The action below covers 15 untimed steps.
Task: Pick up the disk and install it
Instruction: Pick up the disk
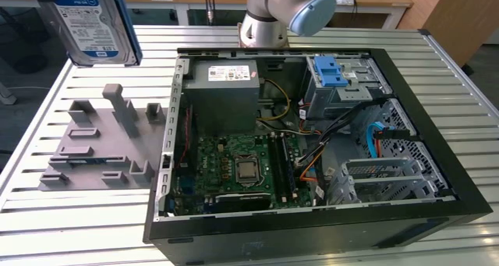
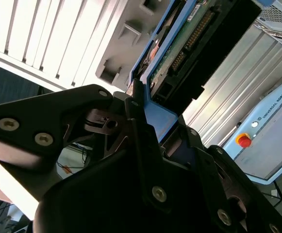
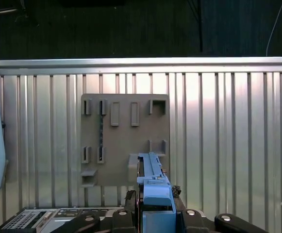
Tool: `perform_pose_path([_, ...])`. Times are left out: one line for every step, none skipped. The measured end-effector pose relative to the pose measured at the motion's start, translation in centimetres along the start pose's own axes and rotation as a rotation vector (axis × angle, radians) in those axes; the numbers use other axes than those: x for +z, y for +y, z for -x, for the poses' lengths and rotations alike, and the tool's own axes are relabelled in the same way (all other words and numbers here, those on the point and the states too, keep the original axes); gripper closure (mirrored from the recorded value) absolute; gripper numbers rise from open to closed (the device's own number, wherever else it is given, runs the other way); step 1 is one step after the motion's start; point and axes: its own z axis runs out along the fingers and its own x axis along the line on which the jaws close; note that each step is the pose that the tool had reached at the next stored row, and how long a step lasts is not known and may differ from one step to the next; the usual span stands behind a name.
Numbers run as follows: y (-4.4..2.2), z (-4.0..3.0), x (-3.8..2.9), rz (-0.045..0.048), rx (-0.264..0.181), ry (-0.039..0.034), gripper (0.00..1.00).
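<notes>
The disk (image 1: pixel 87 24), silver with a blue-and-white label and blue rails, hangs upright in the air at the exterior view's upper left, above the slatted table. In the second wrist view my gripper (image 2: pixel 143 99) is shut on the disk (image 2: pixel 182 48), whose green circuit-board side and blue rail show between the black fingers. The first wrist view looks down along the disk's (image 3: pixel 152 175) edge, held in the gripper (image 3: pixel 154 203), over the grey fixture plate (image 3: pixel 116 145). The open computer case (image 1: pixel 436 161) lies to the exterior view's right of the disk.
The grey fixture plate (image 1: pixel 93 146) with upright pegs and slots lies on the table beside the case. Inside the case are a motherboard (image 1: pixel 238 166), a power supply (image 1: pixel 226 82), cables and a drive bay with a blue latch (image 1: pixel 331 73). The arm's base (image 1: pixel 269 20) stands behind the case.
</notes>
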Motion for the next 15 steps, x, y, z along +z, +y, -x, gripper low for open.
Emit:
perform_pose_path([-0.07,-0.1,0.0,0.0,0.0,0.0,0.64])
perform_pose_path([-0.13,-0.21,0.0,0.0,0.0,0.0,0.64])
perform_pose_path([-0.2,-0.31,0.0,-0.0001,0.0,0.0,0.64])
perform_pose_path([-0.27,-0.42,0.0,-0.0001,0.0,0.0,0.64])
perform_pose_path([-0.35,-0.53,0.0,0.0,0.0,0.0,0.64])
perform_pose_path([-0.44,-0.61,0.0,0.0,0.0,0.0,0.64])
perform_pose_path([-0.53,-0.69,0.0,-0.0001,0.0,0.0,0.64])
perform_pose_path([-0.63,-0.76,0.0,0.0,0.001,0.0,0.64])
perform_pose_path([-0.73,-0.83,-0.01,0.0,0.001,0.0,0.64])
perform_pose_path([-0.84,-0.89,0.0,0.0,0.001,0.0,0.64])
perform_pose_path([-0.94,-0.95,0.0,0.0001,0.001,0.0,0.64])
perform_pose_path([-1.03,-1.02,0.0,0.0001,0.001,0.0,0.64])
perform_pose_path([-1.14,-1.08,0.0,0.0002,0.002,0.0001,0.64])
perform_pose_path([-1.25,-1.15,0.0,0.0001,0.002,0.0,0.64])
perform_pose_path([-1.36,-1.21,0.0,0.0002,0.002,0.0001,0.64])
